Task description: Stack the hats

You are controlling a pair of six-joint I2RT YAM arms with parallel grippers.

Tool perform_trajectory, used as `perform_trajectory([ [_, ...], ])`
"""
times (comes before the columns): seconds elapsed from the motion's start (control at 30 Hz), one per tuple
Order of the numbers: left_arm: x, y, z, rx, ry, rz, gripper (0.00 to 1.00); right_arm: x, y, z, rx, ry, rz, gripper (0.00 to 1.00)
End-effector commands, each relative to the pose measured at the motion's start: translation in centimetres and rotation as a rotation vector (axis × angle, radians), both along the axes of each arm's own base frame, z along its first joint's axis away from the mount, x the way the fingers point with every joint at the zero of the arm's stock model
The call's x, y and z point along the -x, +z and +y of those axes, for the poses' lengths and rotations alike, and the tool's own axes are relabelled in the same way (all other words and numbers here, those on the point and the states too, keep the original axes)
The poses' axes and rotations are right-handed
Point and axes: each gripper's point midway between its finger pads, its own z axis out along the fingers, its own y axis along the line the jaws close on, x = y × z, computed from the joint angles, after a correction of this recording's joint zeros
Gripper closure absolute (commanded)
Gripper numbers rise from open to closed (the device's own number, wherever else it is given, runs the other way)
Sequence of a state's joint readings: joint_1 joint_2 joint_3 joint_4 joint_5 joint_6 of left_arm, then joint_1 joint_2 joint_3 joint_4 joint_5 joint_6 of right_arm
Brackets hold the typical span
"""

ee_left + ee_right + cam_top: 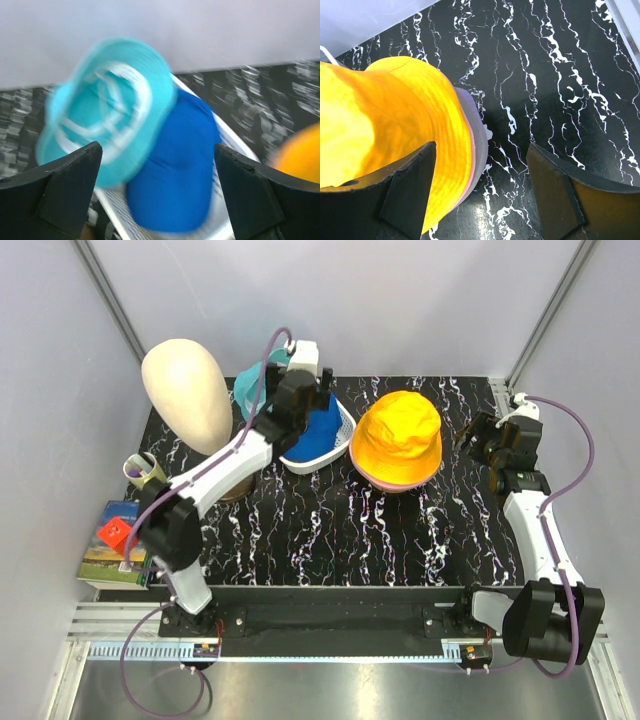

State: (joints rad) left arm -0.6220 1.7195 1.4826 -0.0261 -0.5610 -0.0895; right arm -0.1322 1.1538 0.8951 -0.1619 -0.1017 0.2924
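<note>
Left tool [159, 197]: jaws wide apart, nothing between them. It hangs over the white basket [346, 426] at the back of the worktop [400, 540]. The wrist view is motion-blurred.

Below it, the teal hat [107, 110] looks turned inside-up, with white seam bands showing. It sits at the basket's far-left side, overlapping the edge of the royal-blue hat [175, 170]. The blue hat lies in the basket and fills most of it. I can't tell whether the teal hat is fully inside the rim.

Right tool [480, 192]: jaws also apart, gripping nothing, with bare worktop between them. It hangs at the right side of the hat stack. The left finger [407, 192] is clear of the brim of the orange-yellow hat [385, 125].

Stack, from the top view: the orange-yellow hat is on top, crown up, at mid-right of the worktop and just right of the basket. A pink brim [385, 483] peeks out under it. The wrist view also shows a lavender brim [479, 135] lowest, resting on the worktop.

Further out, a cream mannequin head [188, 390] stands at back left, near the basket. At the left edge there is a book [112, 562] with a red block [113, 532] on it, well apart from the hats.
</note>
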Motion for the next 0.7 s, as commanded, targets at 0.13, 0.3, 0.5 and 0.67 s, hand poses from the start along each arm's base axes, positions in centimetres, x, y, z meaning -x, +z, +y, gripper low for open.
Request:
perform_trajectory([
  [0.13, -6.4, -1.4, 6.9, -0.388, 0.280, 0.074, 0.01, 0.0, -0.7, 0.3, -0.032, -0.001, 0.005, 0.19],
  [0.3, -8.4, -0.2, 9.1, -0.408, 0.351, 0.019, 0.01, -0.3, -0.8, 0.8, -0.050, 0.022, -0.001, 0.19],
  [0.5, -9.3, 0.2, 10.1, -0.449, 0.368, -0.004, 0.01, -0.5, -1.3, 1.2, -0.065, 0.042, 0.007, 0.19],
  [0.67, -10.9, -1.9, 10.7, -0.455, 0.325, 0.050, 0.01, -0.5, -1.1, 1.2, -0.063, 0.043, 0.003, 0.19],
])
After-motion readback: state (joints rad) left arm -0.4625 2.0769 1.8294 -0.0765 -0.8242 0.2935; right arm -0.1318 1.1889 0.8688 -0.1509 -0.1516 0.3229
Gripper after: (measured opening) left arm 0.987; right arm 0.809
